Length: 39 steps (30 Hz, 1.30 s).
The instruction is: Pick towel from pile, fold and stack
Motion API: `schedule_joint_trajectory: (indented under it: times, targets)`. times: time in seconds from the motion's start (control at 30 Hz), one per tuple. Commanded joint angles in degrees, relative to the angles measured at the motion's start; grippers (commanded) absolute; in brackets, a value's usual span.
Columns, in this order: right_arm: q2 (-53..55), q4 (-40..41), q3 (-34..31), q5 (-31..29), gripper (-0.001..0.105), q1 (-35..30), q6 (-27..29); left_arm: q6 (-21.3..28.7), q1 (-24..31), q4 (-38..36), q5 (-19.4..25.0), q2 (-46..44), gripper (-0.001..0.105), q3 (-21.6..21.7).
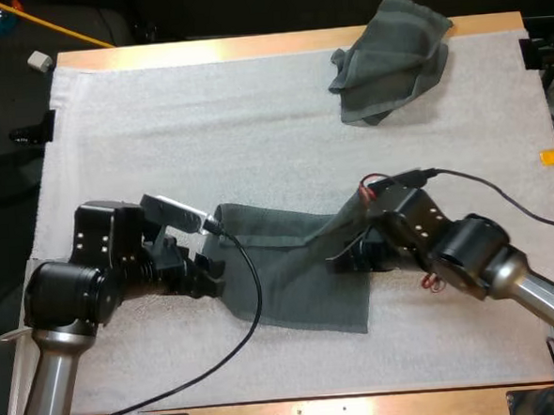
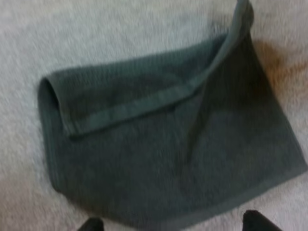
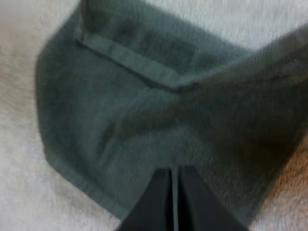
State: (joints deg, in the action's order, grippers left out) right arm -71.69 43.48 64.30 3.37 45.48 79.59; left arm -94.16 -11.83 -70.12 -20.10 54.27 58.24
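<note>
A dark grey-green towel (image 1: pixel 290 272) lies half folded, midway along the table (image 1: pixel 248 47) toward its near edge, with its right corner lifted. A crumpled towel (image 1: pixel 390 59) sits heaped by the far right corner.

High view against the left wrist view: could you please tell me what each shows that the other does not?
Only the high view: the crumpled towel at the white mat's far side, and the right gripper holding up the spread towel's edge. Only the left wrist view: a close look at the left gripper's fingertips, apart at that towel's edge. Both: the spread towel on the mat.
</note>
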Motion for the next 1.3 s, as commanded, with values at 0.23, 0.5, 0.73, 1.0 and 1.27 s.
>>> schedule_joint_trajectory:
  times: [0.23,0.5,0.73,1.0,1.27]
  targets:
    - [-7.6,-2.3,0.2,1.9,0.000,0.3,-1.0,-0.3,-0.3,-0.1,-0.6,-0.8,0.057,-2.4]
    - [-16.7,-5.5,3.0,5.4,0.000,0.1,-2.2,-0.4,-0.2,-0.3,-0.6,-0.9,0.057,-2.4]
    - [-25.1,-6.8,8.4,7.3,0.000,-0.1,-2.9,-0.4,-0.3,-0.6,-0.6,-1.0,0.057,-2.4]
    - [-31.7,-7.6,13.6,7.2,0.000,-0.2,-3.8,-0.4,-0.2,-0.4,-0.6,-1.0,0.057,-2.6]
    - [-36.8,-8.9,15.8,7.5,0.000,-0.7,-6.8,-0.5,-0.3,-0.2,-0.6,-0.8,0.057,-2.6]
